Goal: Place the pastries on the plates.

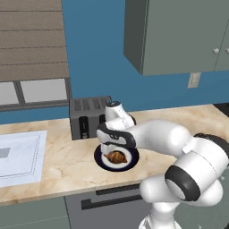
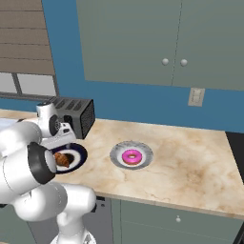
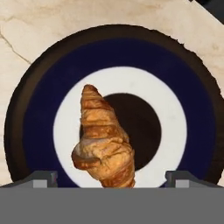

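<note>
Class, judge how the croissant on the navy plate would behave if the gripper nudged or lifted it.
The croissant is probably light and flaky; its ridged layers suggest a hard pinch could crush it. Its curved, tapered shape may rock or pivot rather than roll. On the smooth navy plate, it would likely slide.

The arm (image 1: pixel 179 147) rises from the base, bends at a raised elbow and reaches forward toward 10 o'clock in the left base view, its forearm about level. The wrist turns the end effector (image 3: pixel 112 177) straight down. Its two fingertips (image 3: pixel 43 178) stand wide apart at either side of the hand view, with nothing pinched between them.
</note>
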{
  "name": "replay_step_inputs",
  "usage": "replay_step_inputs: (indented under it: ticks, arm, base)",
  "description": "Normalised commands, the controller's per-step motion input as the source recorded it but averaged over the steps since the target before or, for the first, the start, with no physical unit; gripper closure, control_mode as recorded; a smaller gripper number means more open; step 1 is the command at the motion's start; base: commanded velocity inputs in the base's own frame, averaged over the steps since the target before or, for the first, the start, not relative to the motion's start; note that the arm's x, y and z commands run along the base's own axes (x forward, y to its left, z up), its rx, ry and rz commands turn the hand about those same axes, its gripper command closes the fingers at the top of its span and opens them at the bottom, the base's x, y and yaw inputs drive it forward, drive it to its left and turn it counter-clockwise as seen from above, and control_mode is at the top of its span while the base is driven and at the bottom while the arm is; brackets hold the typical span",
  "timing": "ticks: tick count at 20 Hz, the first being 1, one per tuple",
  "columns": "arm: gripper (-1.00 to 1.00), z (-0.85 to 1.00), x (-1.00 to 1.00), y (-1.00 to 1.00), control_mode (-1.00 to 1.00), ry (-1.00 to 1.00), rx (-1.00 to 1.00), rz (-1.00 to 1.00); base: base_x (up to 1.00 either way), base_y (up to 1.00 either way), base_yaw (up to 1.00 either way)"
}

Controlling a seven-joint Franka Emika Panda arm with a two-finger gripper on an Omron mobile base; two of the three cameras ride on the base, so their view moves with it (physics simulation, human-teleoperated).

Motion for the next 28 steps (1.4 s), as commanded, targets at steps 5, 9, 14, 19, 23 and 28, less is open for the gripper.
replay_step_inputs:
  ticks: [5,9,14,19,23,28]
  arm:
    - [-1.00,0.48,-0.21,0.04,-1.00,-0.06,0.00,-0.02]
    - [-1.00,0.93,-0.49,-0.16,-1.00,-0.16,0.00,-0.02]
    - [-1.00,1.00,-0.67,-0.15,-1.00,-0.29,0.00,-0.02]
    - [-1.00,1.00,-0.74,-0.24,-1.00,-0.41,0.00,-0.02]
    - [-1.00,1.00,-0.67,-0.28,-1.00,-0.44,0.00,-0.01]
    - [-1.00,1.00,-0.51,-0.26,-1.00,-0.39,0.00,-0.02]
  base:
    - [0.00,0.00,0.00]
    - [0.00,0.00,0.00]
    - [0.00,0.00,0.00]
    - [0.00,0.00,0.00]
    - [0.00,0.00,0.00]
    - [0.00,0.00,0.00]
